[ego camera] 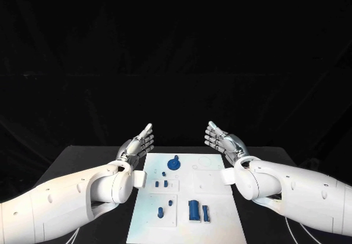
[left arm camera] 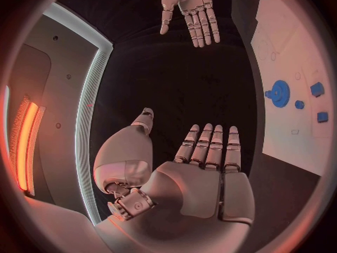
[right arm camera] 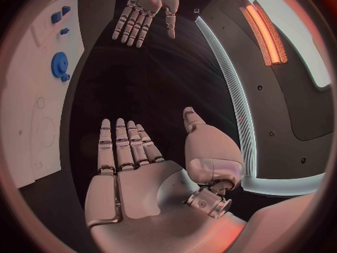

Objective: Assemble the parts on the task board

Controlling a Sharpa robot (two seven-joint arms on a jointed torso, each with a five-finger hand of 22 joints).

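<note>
Forearms cover parts of the task board's (ego camera: 212, 223) long edges, and we cannot read the faint round outlines near its far end clearly. We see the flat white board lying on the black tabletop (ego camera: 81, 157) between the two arms. On it rest blue parts: a toothed gear (ego camera: 174, 164) toward the far end, small blocks (ego camera: 161, 184) at the middle, two longer upright-looking pieces (ego camera: 198, 210) nearer the robot, and small pegs (ego camera: 164, 207) beside them. We see the left robot hand (ego camera: 136, 145) raised beside the board's left edge, fingers straight and spread, grasping nothing. The right robot hand (ego camera: 224, 141) mirrors it at the right edge, likewise released and empty.
</note>
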